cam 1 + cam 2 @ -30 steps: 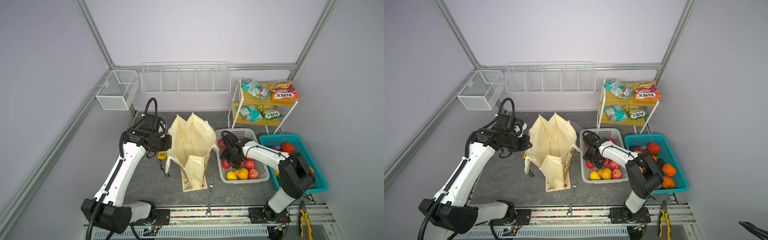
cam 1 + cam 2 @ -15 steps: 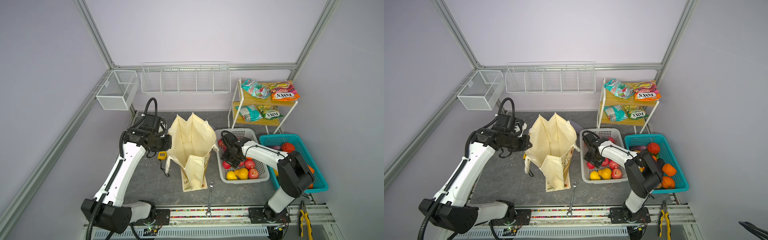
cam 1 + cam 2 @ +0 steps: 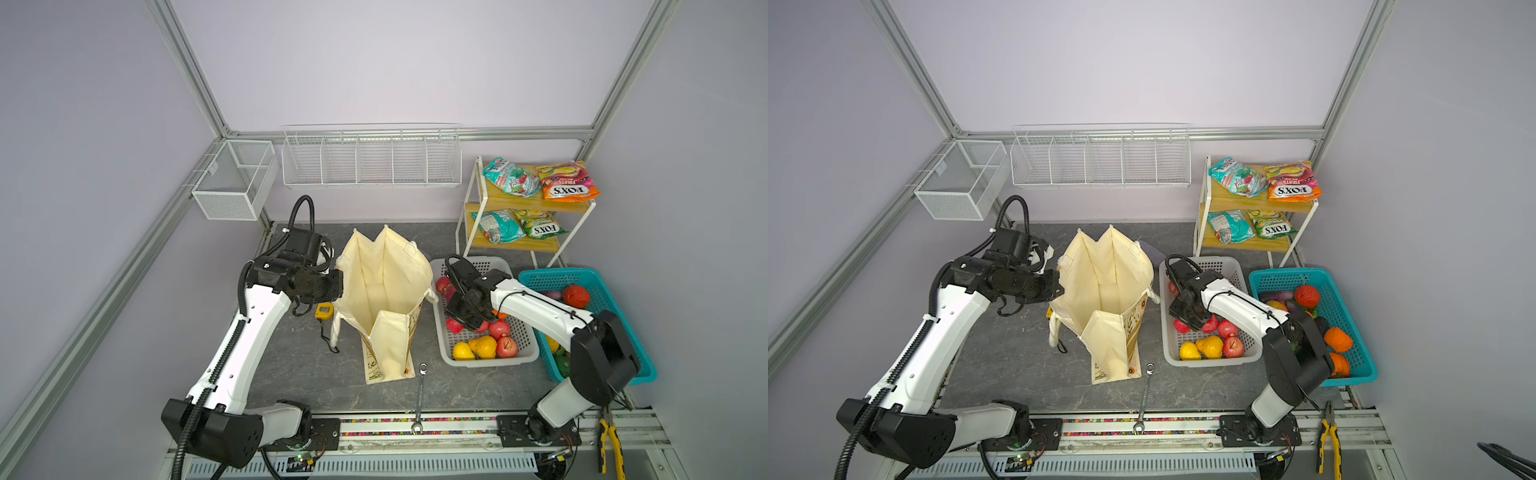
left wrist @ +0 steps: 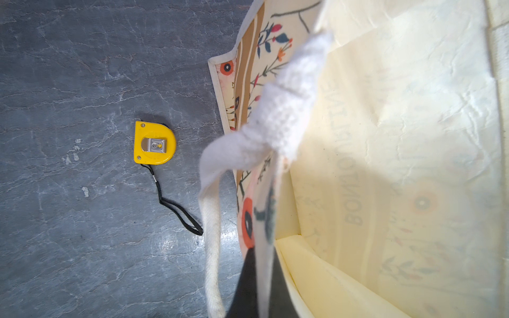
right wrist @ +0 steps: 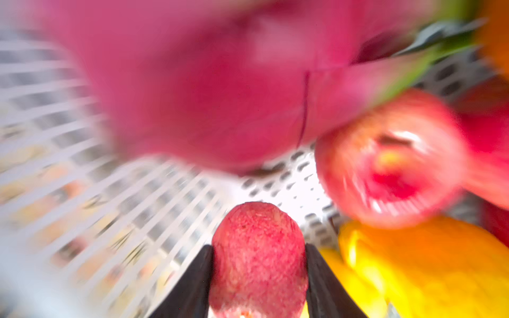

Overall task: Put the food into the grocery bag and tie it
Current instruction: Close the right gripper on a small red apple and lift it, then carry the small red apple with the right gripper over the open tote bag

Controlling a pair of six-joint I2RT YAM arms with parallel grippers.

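The cream grocery bag [image 3: 386, 291] [image 3: 1104, 286] stands open mid-table. My left gripper [image 3: 338, 286] [image 4: 264, 289] is shut on its left rim, beside the white rope handle [image 4: 283, 110]. My right gripper [image 3: 465, 318] [image 3: 1192, 316] is down in the grey basket [image 3: 490, 360], shut on a red apple [image 5: 259, 258] that fills the gap between its fingers. More food lies around it: a pink dragon fruit [image 5: 206, 82], another apple [image 5: 391, 159] and yellow pieces [image 3: 482, 347]. Snack packets [image 3: 567, 183] lie on the shelf at the back right.
A teal basket [image 3: 615, 286] of fruit and vegetables stands right of the grey one. A yellow tape measure [image 3: 324, 311] [image 4: 154, 143] lies left of the bag, a wrench [image 3: 420, 395] in front of it. Pliers [image 3: 609, 436] rest on the front rail. White wire racks [image 3: 370, 158] hang on the back wall.
My right gripper's jaws have closed onto the red apple in the grey basket. The left arm has kept still on the bag's rim.
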